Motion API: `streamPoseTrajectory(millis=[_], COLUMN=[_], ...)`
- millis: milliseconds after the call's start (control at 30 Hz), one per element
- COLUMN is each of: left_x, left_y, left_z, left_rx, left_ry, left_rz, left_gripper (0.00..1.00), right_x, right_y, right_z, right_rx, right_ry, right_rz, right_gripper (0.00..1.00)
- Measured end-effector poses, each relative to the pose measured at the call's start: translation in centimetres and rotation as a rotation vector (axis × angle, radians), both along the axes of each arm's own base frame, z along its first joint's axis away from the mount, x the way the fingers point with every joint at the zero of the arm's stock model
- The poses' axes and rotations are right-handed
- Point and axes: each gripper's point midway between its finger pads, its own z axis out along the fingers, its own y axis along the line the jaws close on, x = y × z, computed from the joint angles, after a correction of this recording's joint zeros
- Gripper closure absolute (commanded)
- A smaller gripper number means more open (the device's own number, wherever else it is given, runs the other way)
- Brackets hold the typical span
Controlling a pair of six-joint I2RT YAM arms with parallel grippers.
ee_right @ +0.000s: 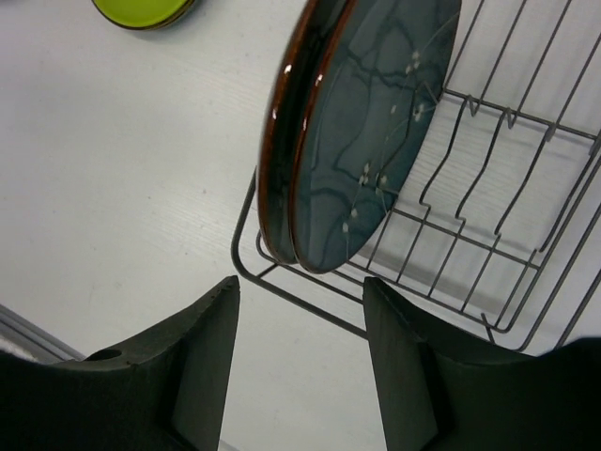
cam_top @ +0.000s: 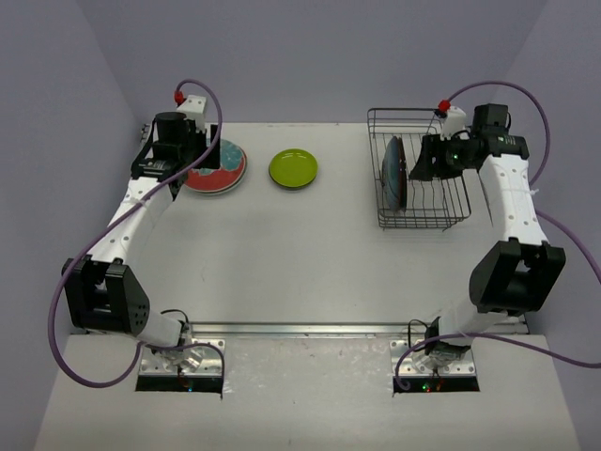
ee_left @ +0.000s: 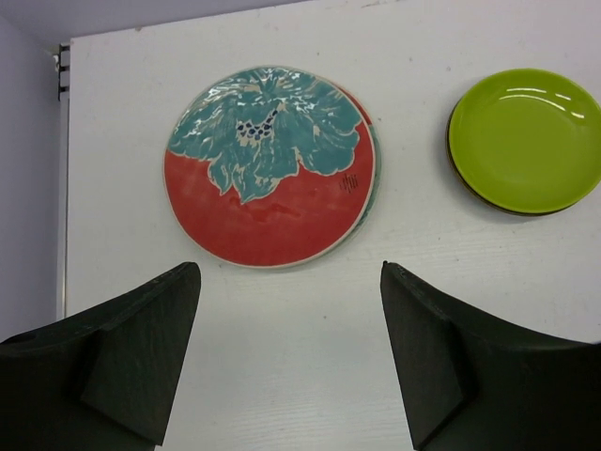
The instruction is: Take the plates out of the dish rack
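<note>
While upright in rack [cam_top: 441,218]: blue plate [cam_top: 394,171].

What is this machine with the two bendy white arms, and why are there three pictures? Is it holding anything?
It is a robot with two arms fixed to a table. One picture looks down from above. The other two come from small cameras on each wrist, so you see each arm's own dark fingers.

On the table lie a red plate with a teal flower and a lime green plate. In the wire dish rack, dark blue plates stand on edge.

The left gripper and the right gripper are both open and hold nothing. The right one is just to the right of the standing plates.
</note>
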Motion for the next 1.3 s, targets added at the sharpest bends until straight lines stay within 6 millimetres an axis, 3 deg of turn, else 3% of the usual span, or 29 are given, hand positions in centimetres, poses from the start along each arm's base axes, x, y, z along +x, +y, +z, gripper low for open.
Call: streamPoseTrajectory(millis=[167, 400, 1300], left_x=[-0.6, -0.7, -0.7], left_y=[-0.2, -0.5, -0.7], left_z=[-1.4, -1.5, -3.2], left_rx=[-0.006, -0.018, -0.023], left_ry=[0.042, 0.047, 0.098], left_rz=[-0.011, -0.022, -0.026], left_gripper=[0.24, 0.24, 0.24], right_x=[0.7, 2.1, 3.2], right_y=[0.6, 0.3, 0.3], right_z=[0.6, -0.2, -2.7], right_rx=[0.031, 0.035, -0.008], right_ry=[-0.015, 0.006, 0.057], right_rz=[0.03, 0.032, 0.04], right_gripper=[0.45, 0.46, 0.49])
